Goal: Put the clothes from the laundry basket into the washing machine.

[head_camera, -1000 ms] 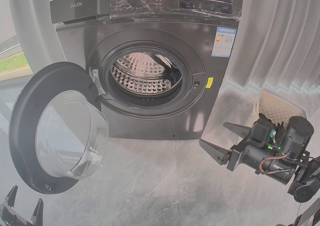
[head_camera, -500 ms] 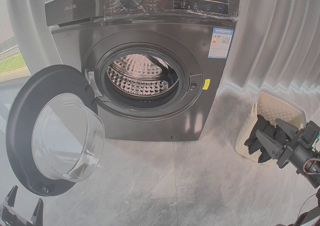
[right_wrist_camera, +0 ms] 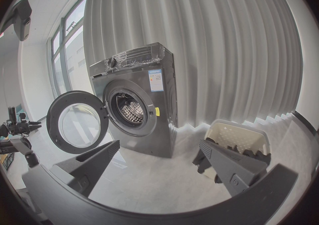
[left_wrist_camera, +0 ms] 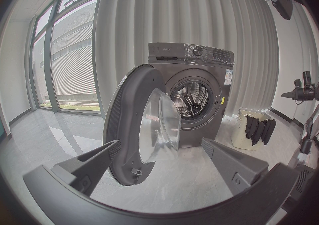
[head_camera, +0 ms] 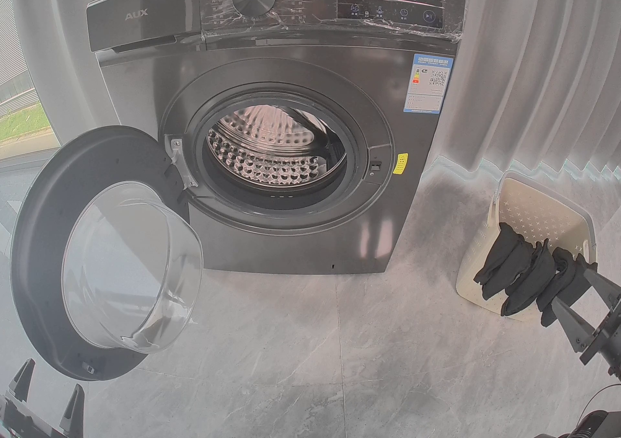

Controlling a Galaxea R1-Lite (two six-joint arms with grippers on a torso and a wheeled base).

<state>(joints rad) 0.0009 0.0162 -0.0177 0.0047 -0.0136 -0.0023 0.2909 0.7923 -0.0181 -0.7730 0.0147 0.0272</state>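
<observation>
Hovered, right gripper [head_camera: 585, 305] spread wide, just beside dark clothes [head_camera: 524, 268].
Found them draped over the front rim of the laundry basket [head_camera: 540, 210], right of the washing machine [head_camera: 284, 245] with door [head_camera: 52, 226] swung open; held left gripper [head_camera: 50, 384] low, likewise apart.

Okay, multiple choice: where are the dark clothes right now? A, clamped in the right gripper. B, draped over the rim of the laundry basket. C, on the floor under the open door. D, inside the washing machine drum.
B: the dark clothes hang over the rim of the laundry basket, the drum shows bare metal, and the right gripper is open with nothing between its fingers.
</observation>
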